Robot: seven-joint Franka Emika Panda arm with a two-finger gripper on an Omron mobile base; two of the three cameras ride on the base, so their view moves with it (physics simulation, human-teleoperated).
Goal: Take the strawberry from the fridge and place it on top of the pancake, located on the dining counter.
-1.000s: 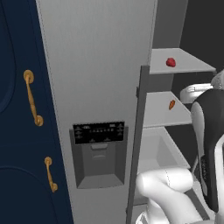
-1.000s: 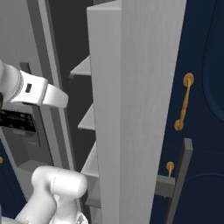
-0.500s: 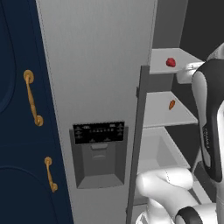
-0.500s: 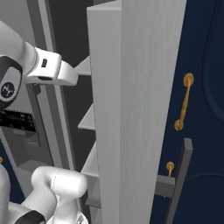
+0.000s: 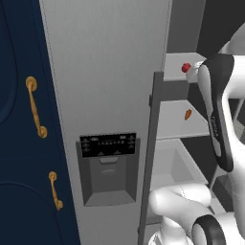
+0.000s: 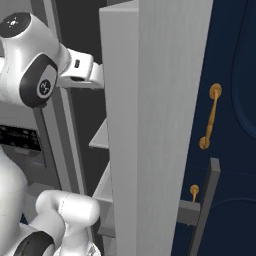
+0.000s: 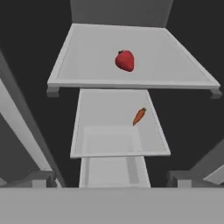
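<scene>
One door of the fridge (image 5: 105, 72) is standing open, the closed one's edge and dark handle (image 5: 149, 158) cutting down the middle of the left base view, so that the arm (image 5: 217, 115) can reach past it into the dark compartment. From the right base view that open door (image 6: 150, 125) is hiding most of the interior, with the arm's white wrist (image 6: 82, 67) passing behind its edge at the height of the upper shelf. Navy cabinets (image 5: 19, 143) with brass handles (image 5: 36, 107) are flanking the fridge on both sides.

Inside, the upper shelf (image 7: 87, 52) is carrying the strawberry (image 7: 124, 60), which is sitting alone near the middle, well apart from any wall, leaving room for fingers on either side. One shelf lower, a small orange carrot-like item (image 7: 138, 116) is lying tilted toward the right side of the lower shelf (image 7: 100, 109); it is no part of the job.

The hand is looking down over the shelves from above, with the strawberry slightly ahead of centre. Its fingers are spread wide and holding nothing, seemingly readied for a descent onto the berry. In the left base view the strawberry (image 5: 186, 68) is resting just beside the arm's dark-trimmed forearm, suggesting the reach is well advanced but the grasp not yet made.
</scene>
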